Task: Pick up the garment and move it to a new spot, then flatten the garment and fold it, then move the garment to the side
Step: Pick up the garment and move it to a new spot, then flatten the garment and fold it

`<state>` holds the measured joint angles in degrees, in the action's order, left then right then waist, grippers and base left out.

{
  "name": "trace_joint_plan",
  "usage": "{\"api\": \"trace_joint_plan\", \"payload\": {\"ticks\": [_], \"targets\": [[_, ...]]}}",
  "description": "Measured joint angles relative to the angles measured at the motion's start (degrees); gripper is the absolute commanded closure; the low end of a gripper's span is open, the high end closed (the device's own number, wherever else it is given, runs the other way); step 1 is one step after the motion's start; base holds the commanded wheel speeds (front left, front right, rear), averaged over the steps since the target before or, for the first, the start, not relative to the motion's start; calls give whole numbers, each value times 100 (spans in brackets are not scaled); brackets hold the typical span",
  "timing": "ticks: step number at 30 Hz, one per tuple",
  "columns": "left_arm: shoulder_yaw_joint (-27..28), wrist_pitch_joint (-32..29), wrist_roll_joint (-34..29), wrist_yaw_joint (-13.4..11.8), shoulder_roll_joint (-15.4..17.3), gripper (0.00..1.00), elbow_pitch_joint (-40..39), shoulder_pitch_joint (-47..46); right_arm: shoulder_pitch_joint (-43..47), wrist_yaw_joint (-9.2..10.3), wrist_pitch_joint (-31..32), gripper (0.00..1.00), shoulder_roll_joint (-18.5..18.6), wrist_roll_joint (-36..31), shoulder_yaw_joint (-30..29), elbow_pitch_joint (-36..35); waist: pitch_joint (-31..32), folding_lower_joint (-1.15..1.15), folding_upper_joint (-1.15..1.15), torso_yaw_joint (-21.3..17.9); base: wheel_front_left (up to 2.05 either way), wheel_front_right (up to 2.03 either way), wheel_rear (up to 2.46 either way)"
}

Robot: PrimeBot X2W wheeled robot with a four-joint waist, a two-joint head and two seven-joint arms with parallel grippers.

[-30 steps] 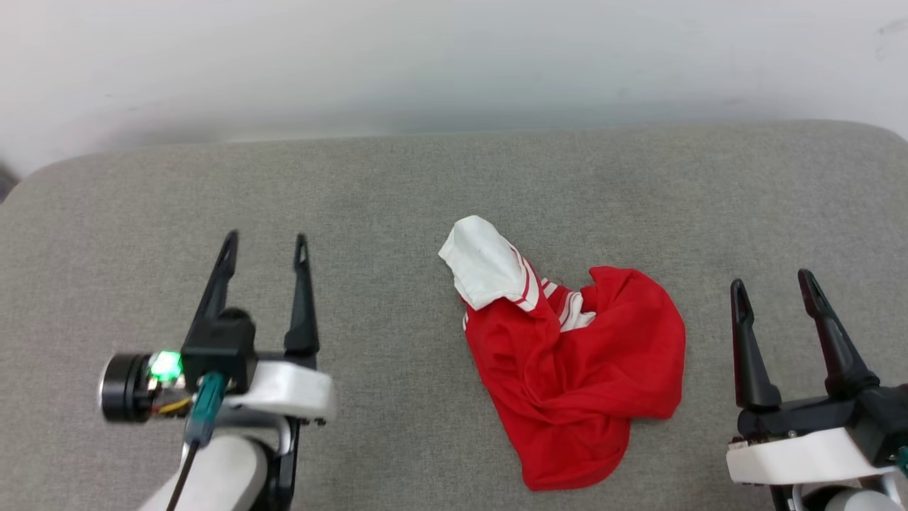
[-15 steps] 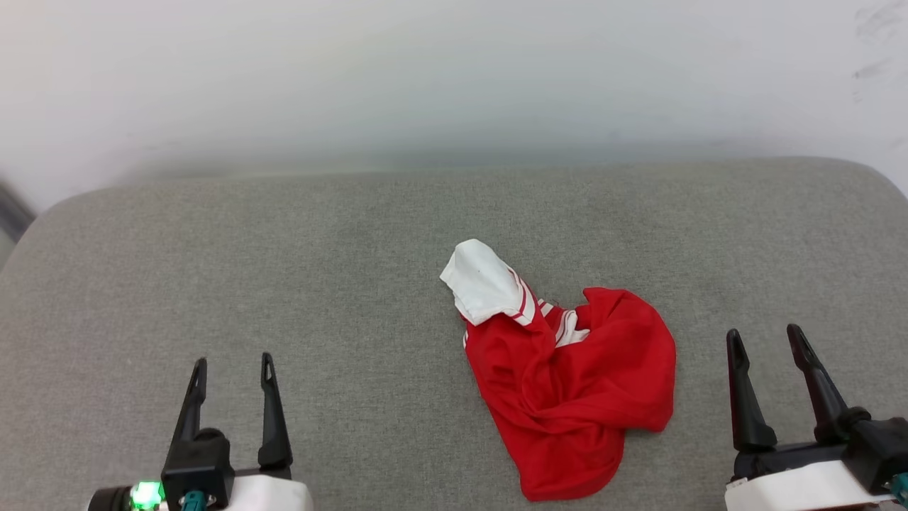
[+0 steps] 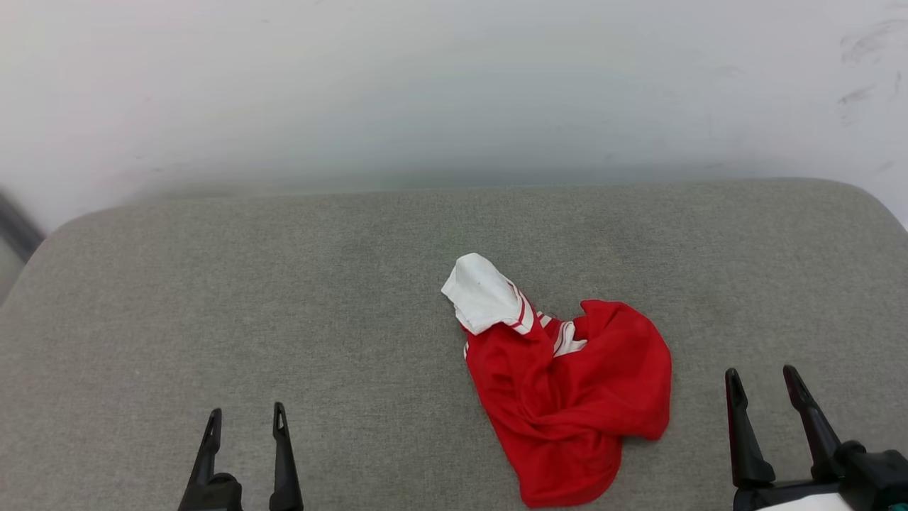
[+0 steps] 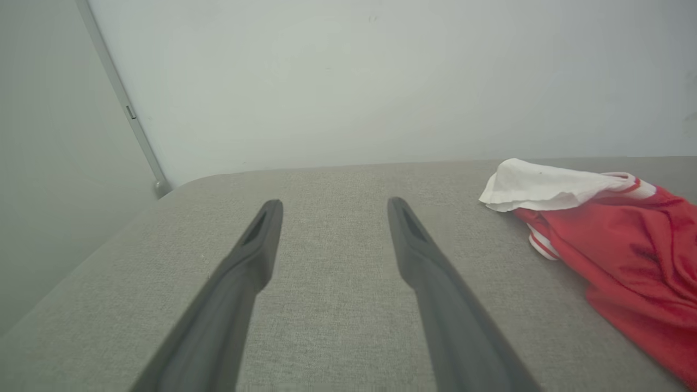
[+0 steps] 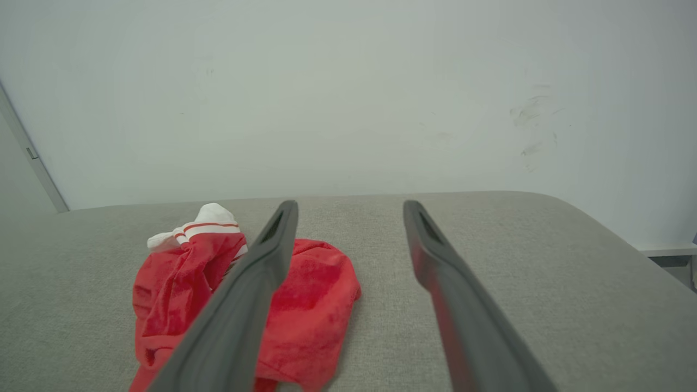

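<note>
From the head view, we see the garment point(image 3: 567, 397) crumpled in a heap right of centre on the grey cushioned surface point(image 3: 284, 298), not yet spread or folded. The left gripper point(image 3: 246, 410) and right gripper point(image 3: 760, 371) flank it with jaws apart and empty, neither touching cloth. We judge this a ready stance before the first pick-up, with the right gripper nearer. The frame's bottom edge cuts off both gripper bodies, and any lettering is folded out of sight.

In the left wrist view, the spread fingers point over bare cushion. The garment point(image 4: 626, 234) lies off to the right, white sleeve point(image 4: 539, 182) uppermost, and the frame edge clips its red bulk.

In the right wrist view, the garment point(image 5: 316, 305) sits ahead and to the left. One dark finger crosses in front of it and hides the middle of the heap, so we cannot make out a hem or collar to grasp.
</note>
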<state>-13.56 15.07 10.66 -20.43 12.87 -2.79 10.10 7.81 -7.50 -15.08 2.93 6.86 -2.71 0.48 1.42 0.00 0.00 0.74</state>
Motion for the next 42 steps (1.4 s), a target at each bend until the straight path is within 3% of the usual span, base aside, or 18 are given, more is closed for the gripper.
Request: {"api": "trace_joint_plan", "payload": {"ticks": [14,26,29,30,34,39,42], "targets": [[515,0,-240,694,-320,0,151,-275,47,0,0,0,0,-7,68,-34,19,0,0,38,0,0,0],[548,-130,-287,1812,294,0,873,-2751,-342,0,-1,0,1,-178,108,-255,-456,1,0,-165,0,0,0],[446,-430,-278,2108,432,0,1022,-3495,-471,0,-1,0,1,-178,70,-323,-704,1,0,-231,0,0,0],[366,-717,-232,2346,521,0,1112,-4195,-643,0,0,0,1,-178,58,-371,-975,1,0,-295,0,0,0],[120,-1379,-108,2607,666,0,1355,-4908,-865,0,0,0,1,-157,32,-412,-1345,1,0,-399,0,0,0],[-369,-2518,511,2759,775,0,1734,-5785,-1013,0,0,0,1,-136,62,-437,-1723,2,0,-544,0,0,0],[-1084,-3275,1032,2767,1017,0,1840,-6288,-1106,-1,0,0,-1,-127,71,-454,-1909,1,0,-635,0,0,0]]}}
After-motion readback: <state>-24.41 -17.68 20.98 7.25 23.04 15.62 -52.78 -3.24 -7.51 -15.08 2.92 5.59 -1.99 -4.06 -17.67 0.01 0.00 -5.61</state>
